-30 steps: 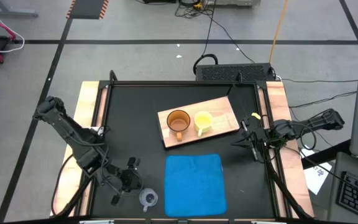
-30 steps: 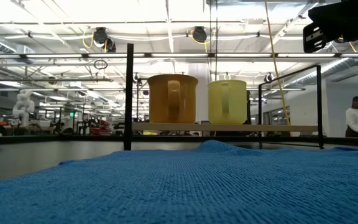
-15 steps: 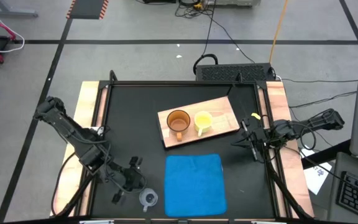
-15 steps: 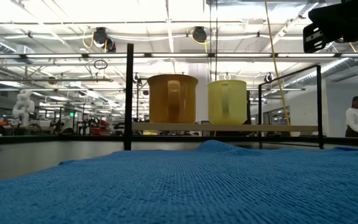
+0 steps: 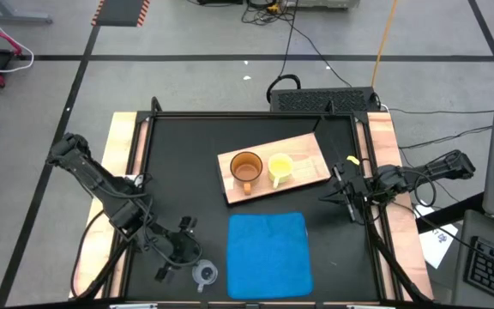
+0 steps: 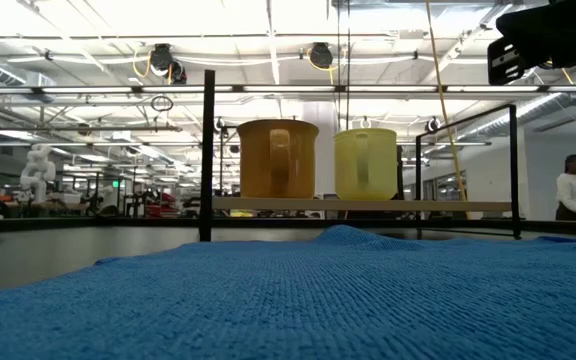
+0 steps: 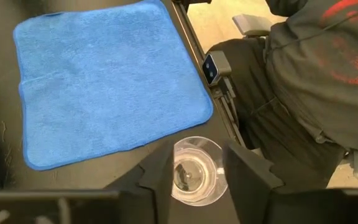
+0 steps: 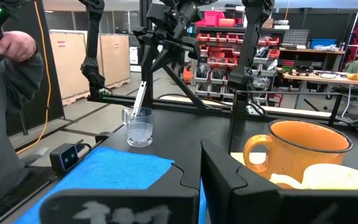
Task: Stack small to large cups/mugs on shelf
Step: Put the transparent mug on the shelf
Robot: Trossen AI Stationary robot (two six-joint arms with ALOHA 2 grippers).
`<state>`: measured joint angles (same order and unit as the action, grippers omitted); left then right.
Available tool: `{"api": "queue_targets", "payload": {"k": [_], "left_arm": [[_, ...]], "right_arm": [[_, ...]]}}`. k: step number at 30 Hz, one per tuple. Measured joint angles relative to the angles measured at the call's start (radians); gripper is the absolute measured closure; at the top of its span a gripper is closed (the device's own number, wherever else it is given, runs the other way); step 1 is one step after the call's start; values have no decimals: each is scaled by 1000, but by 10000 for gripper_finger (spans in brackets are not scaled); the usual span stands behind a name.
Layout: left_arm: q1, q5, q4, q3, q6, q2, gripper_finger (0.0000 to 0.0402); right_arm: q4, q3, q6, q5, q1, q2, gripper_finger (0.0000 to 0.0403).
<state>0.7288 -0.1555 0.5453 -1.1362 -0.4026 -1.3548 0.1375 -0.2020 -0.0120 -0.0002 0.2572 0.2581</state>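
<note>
An amber mug point(image 5: 246, 168) and a yellow mug point(image 5: 280, 166) stand upright side by side on the light-wood shelf point(image 5: 311, 154) mid-table. The small clear cup point(image 7: 196, 172) stands upright on the black table near the front edge, left of the blue cloth point(image 5: 268, 253). My left gripper point(image 7: 197, 177) is open over it, one finger on each side of the cup's rim. At the table's right edge my right gripper point(image 5: 350, 202) waits, shut and holding nothing. My left gripper comes at the clear cup from above, slanting down, its fingers point(image 7: 156, 180) close beside the rim point(image 7: 180, 149) on two opposite sides. I cannot tell whether they touch it. The cup stands on its base on the table.
The blue cloth lies flat right of the cup, in front of the shelf. A black frame rail point(image 6: 208, 150) borders the table. A seated person point(image 7: 316, 81) is just beyond the front edge, close to the cup.
My left gripper has edged a little toward the table's right, closer to the clear cup. The cup and both mugs have stayed where they were.
</note>
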Motion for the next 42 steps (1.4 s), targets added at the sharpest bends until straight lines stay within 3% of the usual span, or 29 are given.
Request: {"api": "queue_targets", "payload": {"k": [11,25,42], "left_arm": [[-5,-1,-2,0,-6,0,194],[-98,71,83,-1,-79,-126,192],[-147,221,53,-1,-131,-263,192]], "right_arm": [[0,0,0,0,0,0,403],[1,0,0,0,0,0,403],[0,0,4,0,0,0,403]]}}
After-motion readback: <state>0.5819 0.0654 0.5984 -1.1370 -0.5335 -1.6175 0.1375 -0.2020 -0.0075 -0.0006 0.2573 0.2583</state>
